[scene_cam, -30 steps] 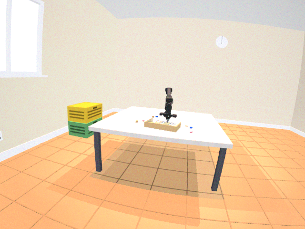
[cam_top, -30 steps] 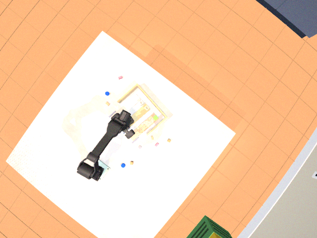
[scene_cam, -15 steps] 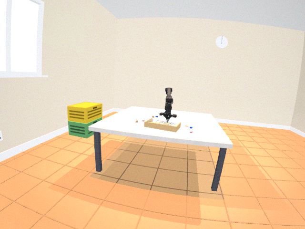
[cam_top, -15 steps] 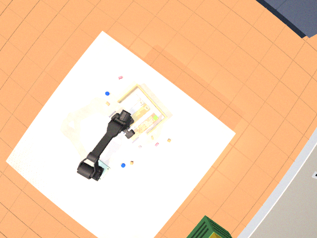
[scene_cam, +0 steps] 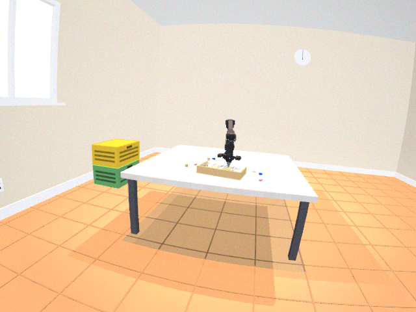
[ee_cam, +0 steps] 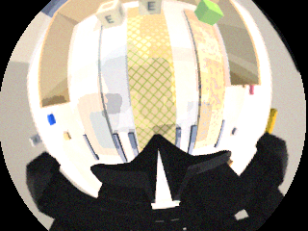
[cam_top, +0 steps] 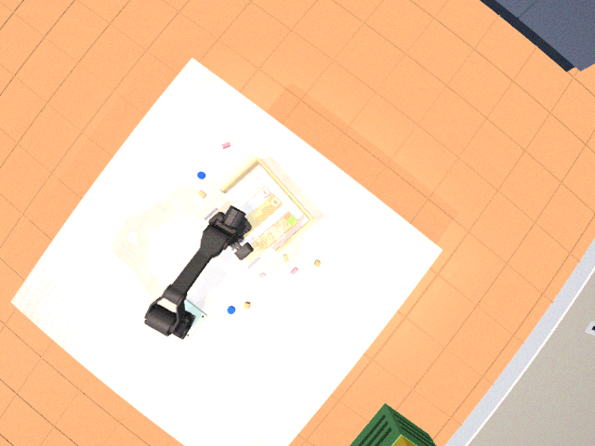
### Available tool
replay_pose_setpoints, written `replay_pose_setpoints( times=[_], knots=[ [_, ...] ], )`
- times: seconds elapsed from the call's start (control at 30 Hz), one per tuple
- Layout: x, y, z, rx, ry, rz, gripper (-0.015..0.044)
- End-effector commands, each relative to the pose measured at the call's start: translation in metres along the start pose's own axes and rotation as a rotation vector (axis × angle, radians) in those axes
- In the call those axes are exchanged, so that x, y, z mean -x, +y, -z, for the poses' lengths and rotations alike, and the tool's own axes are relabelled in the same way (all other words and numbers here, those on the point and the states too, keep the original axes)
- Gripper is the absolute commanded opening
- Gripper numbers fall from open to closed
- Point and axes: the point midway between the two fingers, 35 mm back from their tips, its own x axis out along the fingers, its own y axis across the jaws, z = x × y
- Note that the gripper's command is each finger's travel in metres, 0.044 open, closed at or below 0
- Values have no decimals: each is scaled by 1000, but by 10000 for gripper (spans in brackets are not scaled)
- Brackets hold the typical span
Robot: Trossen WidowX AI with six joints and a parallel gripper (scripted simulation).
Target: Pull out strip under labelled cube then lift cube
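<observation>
White cubes [cam_top: 265, 192] [ee_cam: 110, 13]: "E" readable on two | green cube [cam_top: 291, 220] [ee_cam: 209, 12] | pincer [cam_top: 238, 245] [scene_cam: 229, 165] [ee_cam: 157, 137] clenched, fingertips together

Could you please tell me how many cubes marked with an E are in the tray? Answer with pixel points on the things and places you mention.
2. One [cam_top: 275, 202] [ee_cam: 150, 6] sits at the far end of the yellow patterned strip [cam_top: 261, 214] [ee_cam: 150, 77]; the other [cam_top: 265, 192] [ee_cam: 110, 16] is left of it in the wrist view.

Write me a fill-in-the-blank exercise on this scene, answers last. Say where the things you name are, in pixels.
The cube on the orange-speckled strip [ee_cam: 211, 82] is coloured ____.
The two pale cubes each show the letter ____.
The yellow patterned strip [ee_cam: 151, 79] lies ____ the two pale cubes' far wall and the gripper [cam_top: 244, 243] [scene_cam: 229, 165] [ee_cam: 157, 137] in the wrist view.
The gripper's fingers are ____.

Missing words: green; E; between; shut
</observation>
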Motion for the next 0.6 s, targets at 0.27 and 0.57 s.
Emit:
replay_pose_setpoints(
  times=[0.27,0.57],
  knots=[
    [-3,0,0,7,3,-3,0],
    [-4,0,0,7,3,-3,0]
  ],
)
